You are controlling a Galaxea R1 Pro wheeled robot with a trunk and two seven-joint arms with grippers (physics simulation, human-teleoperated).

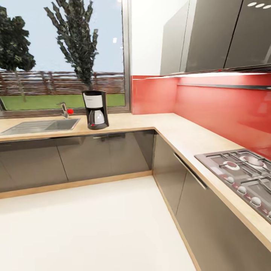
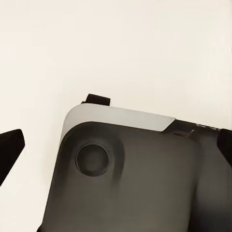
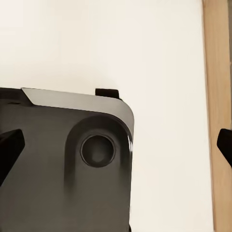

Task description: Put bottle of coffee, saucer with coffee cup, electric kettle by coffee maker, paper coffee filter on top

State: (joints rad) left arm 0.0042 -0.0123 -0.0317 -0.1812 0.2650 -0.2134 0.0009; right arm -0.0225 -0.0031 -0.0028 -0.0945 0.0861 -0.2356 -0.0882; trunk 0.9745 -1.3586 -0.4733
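The coffee maker (image 1: 96,110), black with a white upper panel and a glass carafe, stands upright on the beige countertop (image 1: 180,131) in front of the window, just right of the sink. My left gripper (image 2: 116,149) is open, its dark fingertips (image 2: 10,150) wide apart, and it hangs over my own dark base and the pale floor. My right gripper (image 3: 117,146) is open too, fingertips (image 3: 9,150) spread over the base and floor. Neither holds anything.
The L-shaped counter has a steel sink (image 1: 41,125) with a faucet (image 1: 64,110) at the left and a gas hob (image 1: 241,171) on the right run. Grey wall cabinets (image 1: 214,35) hang above a red backsplash. Pale floor (image 1: 94,226) lies ahead. A wooden plinth strip (image 3: 217,96) runs beside my base.
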